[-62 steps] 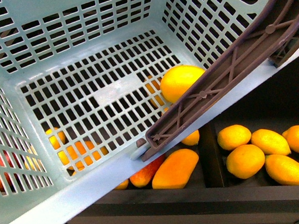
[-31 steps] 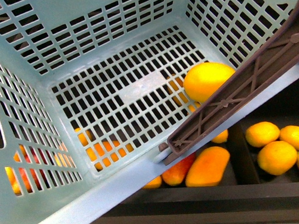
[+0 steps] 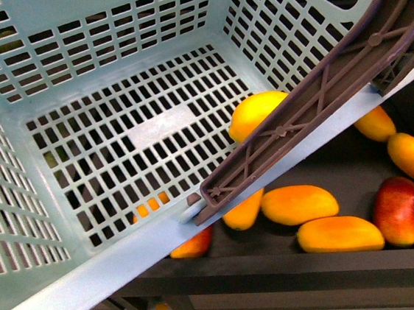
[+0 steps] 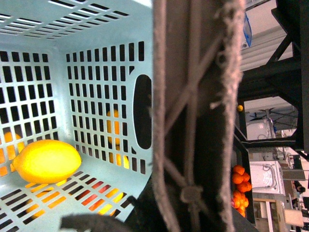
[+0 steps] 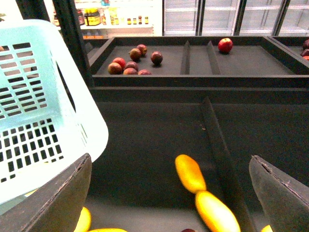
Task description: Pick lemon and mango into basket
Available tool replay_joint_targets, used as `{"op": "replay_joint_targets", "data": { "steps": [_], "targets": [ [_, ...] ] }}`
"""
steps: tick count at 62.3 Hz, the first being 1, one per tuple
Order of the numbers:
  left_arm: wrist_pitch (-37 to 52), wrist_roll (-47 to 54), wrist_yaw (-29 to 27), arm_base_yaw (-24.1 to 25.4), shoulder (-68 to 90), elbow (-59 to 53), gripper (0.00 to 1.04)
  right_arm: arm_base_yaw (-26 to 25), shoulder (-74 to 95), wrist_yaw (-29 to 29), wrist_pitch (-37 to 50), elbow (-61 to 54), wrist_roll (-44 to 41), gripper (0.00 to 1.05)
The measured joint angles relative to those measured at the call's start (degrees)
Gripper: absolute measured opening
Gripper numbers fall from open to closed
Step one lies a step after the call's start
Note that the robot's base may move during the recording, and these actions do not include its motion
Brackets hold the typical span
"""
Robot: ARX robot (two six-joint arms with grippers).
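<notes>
The light teal basket (image 3: pixel 72 280) fills most of the front view, tilted, with its brown ribbed handle (image 3: pixel 299 116) across the right side. The lemon (image 3: pixel 258 112) lies on the basket floor against that side; the left wrist view shows the lemon (image 4: pixel 47 161) near a basket wall (image 4: pixel 60 96). My left gripper (image 4: pixel 186 203) is shut on the basket handle (image 4: pixel 193 121). Several plain yellow-orange mangoes (image 3: pixel 299 203) lie in the dark bin below the basket. My right gripper (image 5: pixel 170 162) hangs open above two mangoes (image 5: pixel 189 172), with nothing between its fingers (image 5: pixel 63 203).
A red-blushed mango (image 3: pixel 398 209) lies among the plain ones. A bin divider (image 5: pixel 219 145) runs beside the mangoes. Dark red fruit (image 5: pixel 130 63) and a red apple (image 5: pixel 224 45) sit in the far bins. Tangerines (image 4: pixel 240 176) show beyond the handle.
The basket swung right in the front view, then back left. The bin below now shows mangoes where lemons lay. The lemon stays by the handle side.
</notes>
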Motion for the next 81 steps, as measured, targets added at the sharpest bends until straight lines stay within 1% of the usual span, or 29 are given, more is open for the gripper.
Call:
{"op": "replay_joint_targets", "data": {
  "steps": [23, 36, 46, 48, 50, 51, 52, 54, 56, 58, 60, 65, 69, 73, 81],
  "targets": [
    [0.0, 0.13, 0.09, 0.02, 0.0, 0.0, 0.05, 0.0, -0.04, -0.02, 0.0, 0.0, 0.0, 0.96],
    [0.0, 0.83, -1.73, 1.07, 0.0, 0.0, 0.05, 0.07, -0.04, -0.24, 0.0, 0.0, 0.0, 0.96],
    [0.0, 0.87, -0.35, 0.66, 0.0, 0.0, 0.05, 0.04, -0.04, -0.15, 0.0, 0.0, 0.0, 0.96],
    [0.0, 0.61, -0.07, 0.55, 0.0, 0.0, 0.05, 0.15, -0.02, 0.81, -0.52, 0.13, 0.44, 0.96],
    [0.0, 0.5, 0.09, 0.44, 0.0, 0.0, 0.05, 1.03, 0.61, 5.29, -6.75, 2.01, 2.75, 0.96],
    [0.0, 0.46, 0.09, 0.42, 0.0, 0.0, 0.05, 1.38, 1.36, 8.11, -12.07, 4.0, 4.68, 0.96],
    [-0.02, 0.44, 0.24, 0.35, 0.0, 0.0, 0.05, 1.4, 1.95, 9.31, -14.58, 5.01, 5.7, 0.96],
    [0.0, 0.31, 0.2, 0.28, 0.0, 0.0, 0.05, 0.52, 5.07, 13.88, -23.28, 9.09, 9.64, 0.96],
    [0.0, 0.2, 0.22, 0.22, 0.0, 0.0, 0.05, -0.52, 8.0, 14.38, -27.74, 11.63, 11.76, 0.96],
    [0.0, 0.2, 0.22, 0.13, -0.02, 0.0, 0.05, -1.42, 10.16, 14.12, -29.38, 12.85, 13.44, 0.96],
    [0.0, 0.22, 0.24, 0.09, 0.0, 0.0, 0.05, -2.82, 13.66, 13.49, -29.66, 14.08, 15.1, 0.96],
    [0.0, 0.09, 0.42, 0.09, 0.02, 0.0, 0.05, -6.56, 25.2, 10.38, -26.64, 18.27, 19.1, 0.96],
    [0.0, 0.0, 0.42, 0.09, 0.0, 0.0, 0.05, -8.44, 33.09, 10.05, -24.83, 21.68, 21.49, 0.96],
    [0.0, 0.04, 0.26, 0.09, 0.0, 0.0, 0.05, -9.46, 40.74, 9.38, -23.82, 24.92, 23.76, 0.96],
    [0.0, 0.09, -0.24, 0.15, 0.0, 0.0, 0.05, -9.35, 53.09, 8.26, -21.88, 29.27, 26.91, 0.96]
  ]
}}
